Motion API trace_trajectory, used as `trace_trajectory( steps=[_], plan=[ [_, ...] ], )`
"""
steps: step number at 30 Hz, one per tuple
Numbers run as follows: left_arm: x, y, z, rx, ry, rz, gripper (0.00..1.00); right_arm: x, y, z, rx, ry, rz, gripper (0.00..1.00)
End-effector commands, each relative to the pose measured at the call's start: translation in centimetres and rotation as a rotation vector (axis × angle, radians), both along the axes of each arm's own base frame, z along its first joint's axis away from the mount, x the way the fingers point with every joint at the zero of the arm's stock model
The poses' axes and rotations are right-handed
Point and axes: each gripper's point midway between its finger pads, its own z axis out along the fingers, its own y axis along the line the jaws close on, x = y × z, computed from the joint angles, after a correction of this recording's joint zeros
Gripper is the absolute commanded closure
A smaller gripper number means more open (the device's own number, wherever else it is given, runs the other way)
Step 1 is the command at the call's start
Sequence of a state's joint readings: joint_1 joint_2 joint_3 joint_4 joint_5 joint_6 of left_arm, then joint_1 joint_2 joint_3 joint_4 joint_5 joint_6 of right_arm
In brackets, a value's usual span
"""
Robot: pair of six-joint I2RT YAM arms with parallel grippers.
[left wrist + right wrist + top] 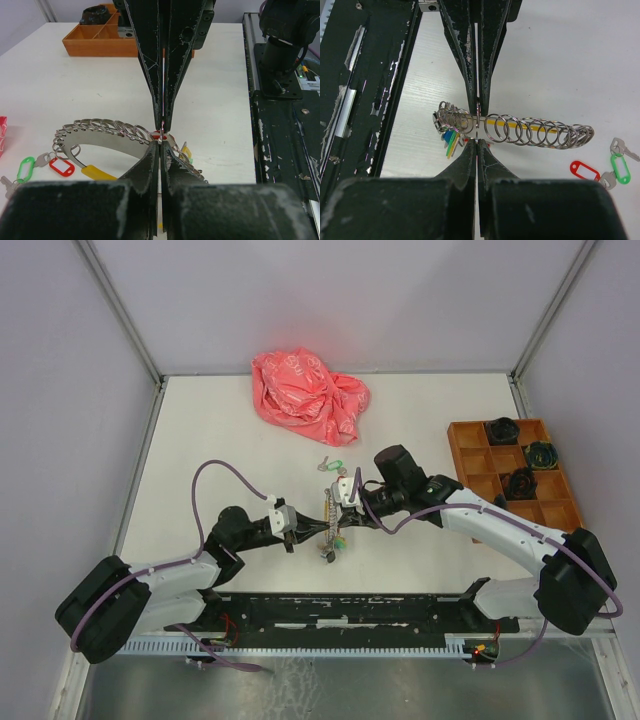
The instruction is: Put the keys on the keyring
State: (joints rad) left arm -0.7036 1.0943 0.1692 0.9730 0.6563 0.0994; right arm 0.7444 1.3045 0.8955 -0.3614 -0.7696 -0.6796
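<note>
The keyring (530, 131) is a wire ring threaded with many small rings and yellow, blue and green tags, held up above mid-table (328, 502). My left gripper (160, 145) is shut on its wire, and it reaches in from the top of the right wrist view (478, 102). Tip to tip against it, my right gripper (478, 142) is shut on the small ring of a key with a red tag (159, 135), held against the keyring. Two more keys, one red-tagged (584, 170) and one green-tagged (620, 167), lie loose behind the keyring (332, 466).
A crumpled pink bag (308, 395) lies at the back of the table. An orange compartment tray (470, 455) holding black items stands at the right. A black rail (340, 610) with the arm bases runs along the near edge.
</note>
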Motion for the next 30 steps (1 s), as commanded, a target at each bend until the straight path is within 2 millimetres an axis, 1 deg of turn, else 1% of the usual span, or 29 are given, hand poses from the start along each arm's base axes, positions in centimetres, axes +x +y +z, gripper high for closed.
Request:
trace_trajectory(
  steps=[1,21,30],
  plan=[
    [0.63,-0.36,3.43,-0.062,-0.134,0.003,0.97,0.16,0.89,2.33,0.058,-0.045,0.033,0.99],
    [0.41,-0.59,3.36,-0.058,-0.128,-0.020,0.97,0.08,1.35,2.93,0.087,-0.046,0.051,0.99],
    [0.32,-0.58,3.44,-0.061,-0.129,-0.024,0.97,0.29,1.27,2.72,0.078,-0.046,0.037,0.99]
  ],
)
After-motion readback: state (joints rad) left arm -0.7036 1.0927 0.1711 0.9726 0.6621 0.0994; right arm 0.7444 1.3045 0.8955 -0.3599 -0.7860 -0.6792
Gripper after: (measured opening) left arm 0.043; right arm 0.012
